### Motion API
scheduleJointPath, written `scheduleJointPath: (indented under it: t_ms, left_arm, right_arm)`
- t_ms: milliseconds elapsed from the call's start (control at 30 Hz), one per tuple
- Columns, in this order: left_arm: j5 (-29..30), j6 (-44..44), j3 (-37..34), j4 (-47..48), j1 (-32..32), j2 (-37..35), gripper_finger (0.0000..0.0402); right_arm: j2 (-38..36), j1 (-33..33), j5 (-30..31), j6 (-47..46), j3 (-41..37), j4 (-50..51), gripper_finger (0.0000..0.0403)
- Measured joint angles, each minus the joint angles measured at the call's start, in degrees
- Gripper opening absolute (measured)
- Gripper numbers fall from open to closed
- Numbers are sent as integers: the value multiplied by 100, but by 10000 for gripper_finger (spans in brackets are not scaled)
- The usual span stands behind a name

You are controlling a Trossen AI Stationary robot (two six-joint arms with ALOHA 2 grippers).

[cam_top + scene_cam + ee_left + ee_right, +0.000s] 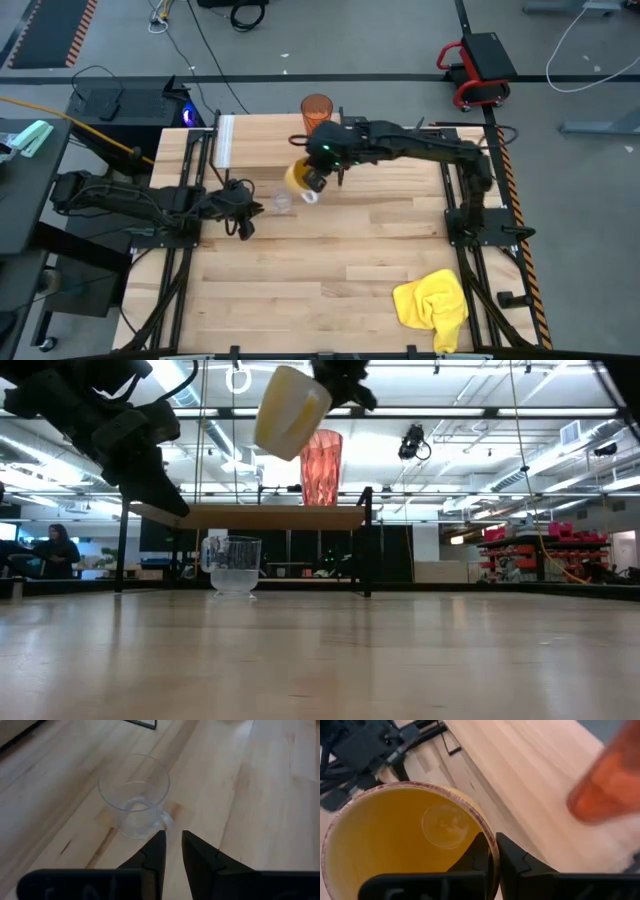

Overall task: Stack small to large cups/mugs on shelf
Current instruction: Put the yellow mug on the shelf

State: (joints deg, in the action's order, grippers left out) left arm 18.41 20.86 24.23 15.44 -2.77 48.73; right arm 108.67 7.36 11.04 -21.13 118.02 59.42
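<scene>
The right gripper (491, 851) pinches the rim of the yellow mug (299, 178) — held tilted in the air above the shelf's (270, 515) near edge, near the tumbler (321, 467). The left gripper (171, 851), jaws a narrow gap apart and empty, sits just left of the clear glass (134, 795) on the table (330, 270).

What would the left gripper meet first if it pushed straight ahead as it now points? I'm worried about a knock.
Probably the small clear glass: in the left wrist view it stands on the table just beyond the left gripper, whose narrow gap lines up near the glass's handle side. Depth is unclear.
</scene>
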Motion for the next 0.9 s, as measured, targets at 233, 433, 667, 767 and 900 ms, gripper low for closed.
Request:
scheduleJointPath:
  t_ms: [233, 433, 667, 767, 900]
  left_arm:
    - [2, -48, 0, -194, 201, -4, 67]
    - [242, -109, 0, -448, 562, -11, 62]
    - [299, -482, 2, -1153, 1026, -11, 61]
    - [298, -689, 2, -1410, 1134, -11, 58]
    - [286, -764, 4, -1548, 1251, -13, 59]
  right_arm:
    - [1077, 224, 20, 506, 1693, 594, 18]
    - [1198, 386, -170, 845, 1677, 441, 19]
    - [1324, 515, -143, 1209, 1674, -67, 19]
    - [1367, 578, -155, 1326, 1674, -279, 20]
    - [1381, 680, -148, 1345, 1674, -465, 20]
